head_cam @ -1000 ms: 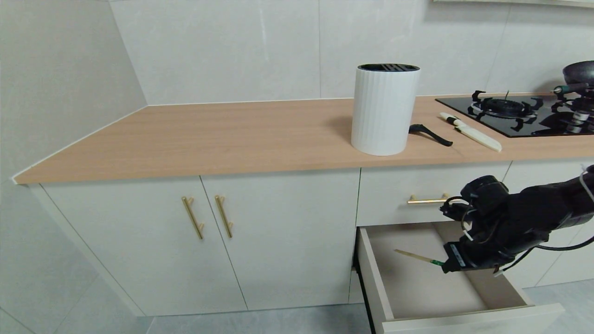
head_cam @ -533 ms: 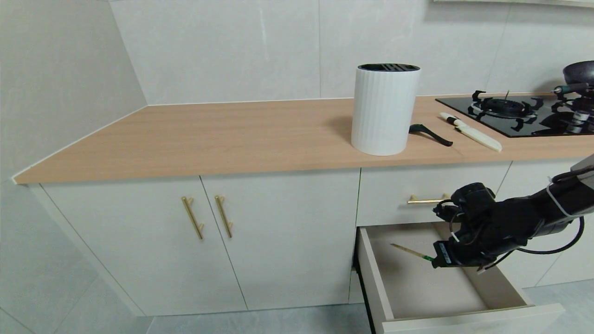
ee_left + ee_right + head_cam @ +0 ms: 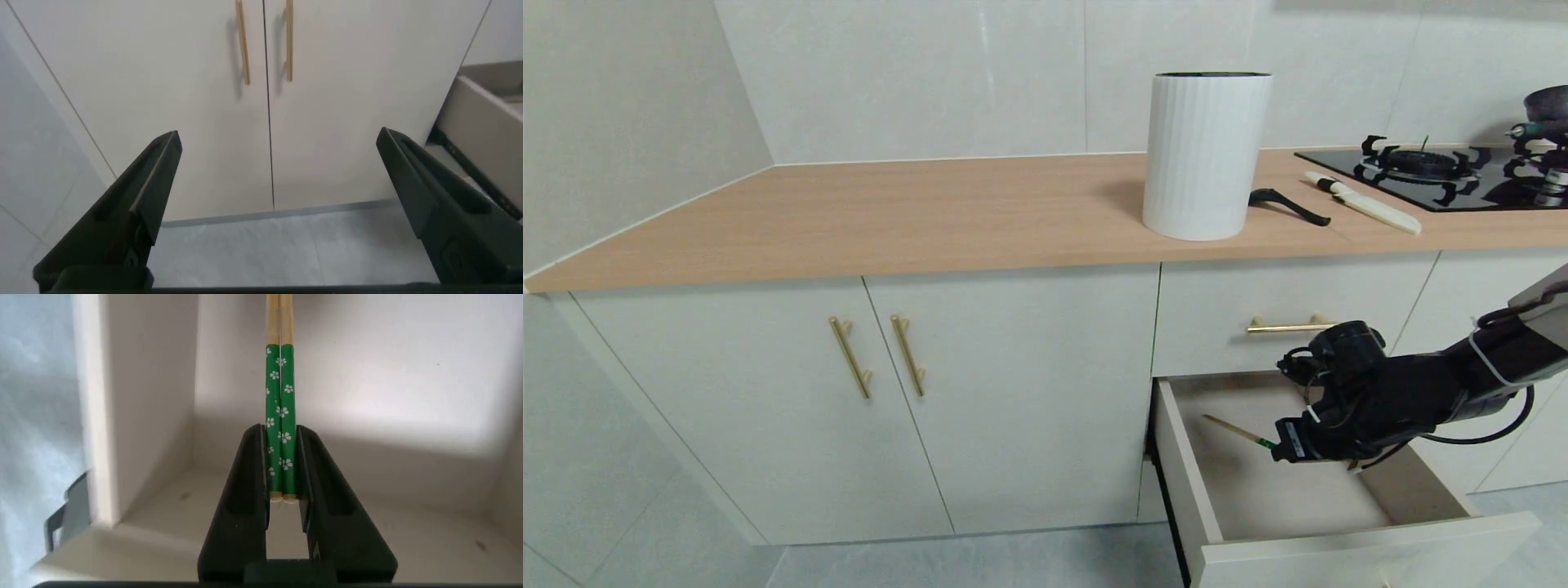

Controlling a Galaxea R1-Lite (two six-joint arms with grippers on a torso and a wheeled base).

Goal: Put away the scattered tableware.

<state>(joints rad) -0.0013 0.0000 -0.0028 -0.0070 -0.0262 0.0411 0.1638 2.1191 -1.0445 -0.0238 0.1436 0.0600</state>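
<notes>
A pair of wooden chopsticks (image 3: 1235, 429) with green flowered ends (image 3: 278, 416) is clamped in my right gripper (image 3: 1284, 447), which is shut on them inside the open drawer (image 3: 1176, 457). The chopsticks point toward the drawer's back left corner, above its floor. On the wooden counter lie a cream-bladed knife (image 3: 1364, 214) and a black-handled utensil (image 3: 1289, 207), next to a tall white ribbed knife holder (image 3: 1202, 155). My left gripper (image 3: 278, 212) hangs open low in front of the double cabinet doors (image 3: 265, 98), holding nothing.
A gas hob (image 3: 1437, 175) with a pan (image 3: 1547, 106) stands at the counter's right end. A shut drawer with a gold handle (image 3: 1286, 327) sits above the open one. Double doors with gold handles (image 3: 874, 367) are to the left. Grey floor lies below.
My right gripper has carried the chopsticks leftward and deeper into the drawer. The head camera has shifted, so the whole scene sits differently in view.
</notes>
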